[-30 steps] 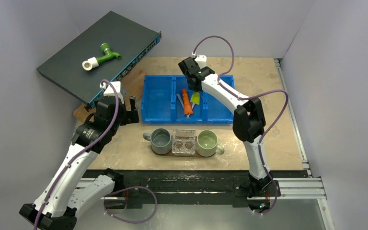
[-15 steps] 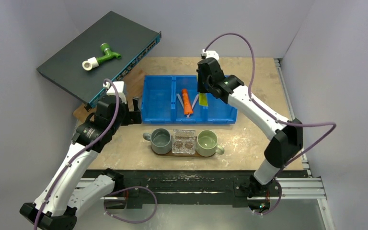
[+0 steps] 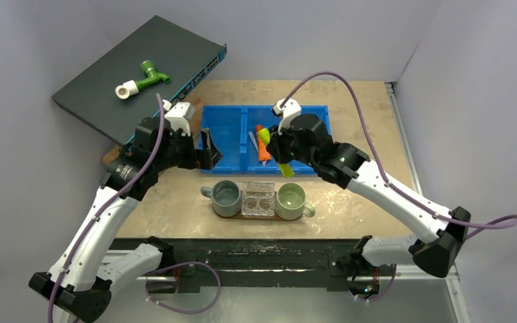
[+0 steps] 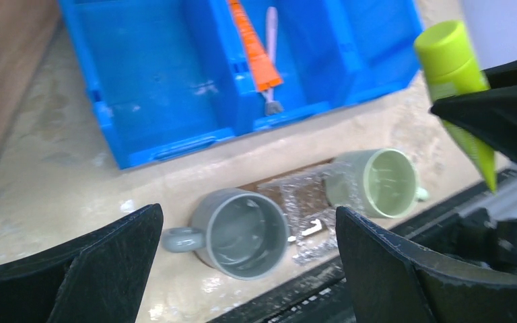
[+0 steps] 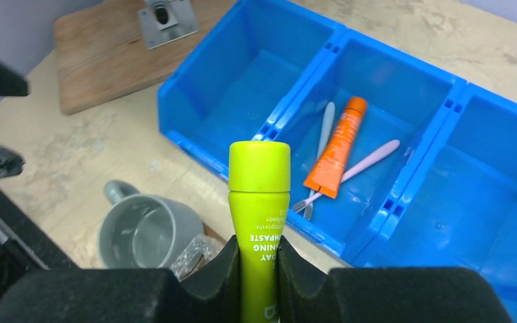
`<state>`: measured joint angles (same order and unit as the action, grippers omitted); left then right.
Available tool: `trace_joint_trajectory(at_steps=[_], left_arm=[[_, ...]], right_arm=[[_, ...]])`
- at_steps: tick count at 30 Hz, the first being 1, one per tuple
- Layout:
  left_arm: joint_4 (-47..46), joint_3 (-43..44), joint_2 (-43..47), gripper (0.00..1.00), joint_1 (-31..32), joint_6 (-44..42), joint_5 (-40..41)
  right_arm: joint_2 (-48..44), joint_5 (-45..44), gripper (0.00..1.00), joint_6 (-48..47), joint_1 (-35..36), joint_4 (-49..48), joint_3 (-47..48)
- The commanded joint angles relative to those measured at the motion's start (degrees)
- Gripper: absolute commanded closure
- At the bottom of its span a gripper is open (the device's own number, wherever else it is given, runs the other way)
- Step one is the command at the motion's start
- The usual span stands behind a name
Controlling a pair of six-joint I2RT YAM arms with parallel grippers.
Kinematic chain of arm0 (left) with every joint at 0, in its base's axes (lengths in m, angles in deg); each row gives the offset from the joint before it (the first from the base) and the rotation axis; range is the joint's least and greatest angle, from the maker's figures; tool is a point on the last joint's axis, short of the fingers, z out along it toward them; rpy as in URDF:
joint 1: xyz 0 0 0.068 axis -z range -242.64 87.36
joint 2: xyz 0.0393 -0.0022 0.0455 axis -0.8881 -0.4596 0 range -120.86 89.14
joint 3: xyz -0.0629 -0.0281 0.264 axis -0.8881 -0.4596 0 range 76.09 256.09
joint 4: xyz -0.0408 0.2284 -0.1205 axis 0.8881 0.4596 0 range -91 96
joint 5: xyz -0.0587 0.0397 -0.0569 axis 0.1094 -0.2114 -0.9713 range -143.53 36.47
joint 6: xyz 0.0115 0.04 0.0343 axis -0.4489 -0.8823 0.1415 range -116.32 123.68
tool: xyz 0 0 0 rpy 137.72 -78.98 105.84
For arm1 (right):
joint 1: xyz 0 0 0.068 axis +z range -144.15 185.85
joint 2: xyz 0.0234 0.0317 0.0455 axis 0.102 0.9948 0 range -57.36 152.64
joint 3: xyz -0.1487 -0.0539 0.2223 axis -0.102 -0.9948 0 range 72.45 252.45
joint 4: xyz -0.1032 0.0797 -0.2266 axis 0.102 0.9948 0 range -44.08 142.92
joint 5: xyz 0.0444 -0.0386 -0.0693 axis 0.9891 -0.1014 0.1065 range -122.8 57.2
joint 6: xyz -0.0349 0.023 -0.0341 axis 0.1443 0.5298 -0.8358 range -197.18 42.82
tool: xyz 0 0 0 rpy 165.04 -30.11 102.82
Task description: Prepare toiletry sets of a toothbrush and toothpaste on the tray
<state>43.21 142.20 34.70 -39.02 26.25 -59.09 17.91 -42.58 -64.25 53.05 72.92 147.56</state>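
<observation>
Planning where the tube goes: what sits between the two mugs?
A clear crinkled plastic pack fills the gap between grey mug and green mug; top view shows it.

The beige table [image 3: 377,114] carries a blue bin [image 3: 223,141], a wooden board [image 5: 108,54] (partly hidden) and the tray [image 3: 259,219].

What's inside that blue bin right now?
The blue bin's middle compartment holds an orange tube lying over a pink toothbrush, with a pale toothbrush beside it. The left compartment looks bare. Part of the right compartment is hidden by the right gripper holding the green tube.
</observation>
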Motion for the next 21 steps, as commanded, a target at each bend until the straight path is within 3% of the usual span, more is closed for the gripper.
trace_joint_trajectory(at_steps=[1, 9, 14, 21], left_arm=[[0.8, 5.3, -1.5, 0.0, -0.4, 3.2, -12.3], [3.1, 9.6, -4.0, 0.0, -0.4, 6.8, -26.3], [3.9, 10.7, -5.3, 0.0, -0.4, 8.2, -34.2], [7.0, 12.3, -6.9, 0.0, -0.4, 8.9, -40.6]], right_arm=[[-6.3, 4.8, 0.83, -5.5, 1.1, -4.6, -2.8], [-11.7, 7.6, 0.86, -11.1, 5.7, -3.6, -5.3], [-14.7, 8.8, 0.82, -17.9, 8.4, -6.0, -6.8], [-15.0, 7.4, 0.82, -20.2, 13.5, -9.3, -6.7]])
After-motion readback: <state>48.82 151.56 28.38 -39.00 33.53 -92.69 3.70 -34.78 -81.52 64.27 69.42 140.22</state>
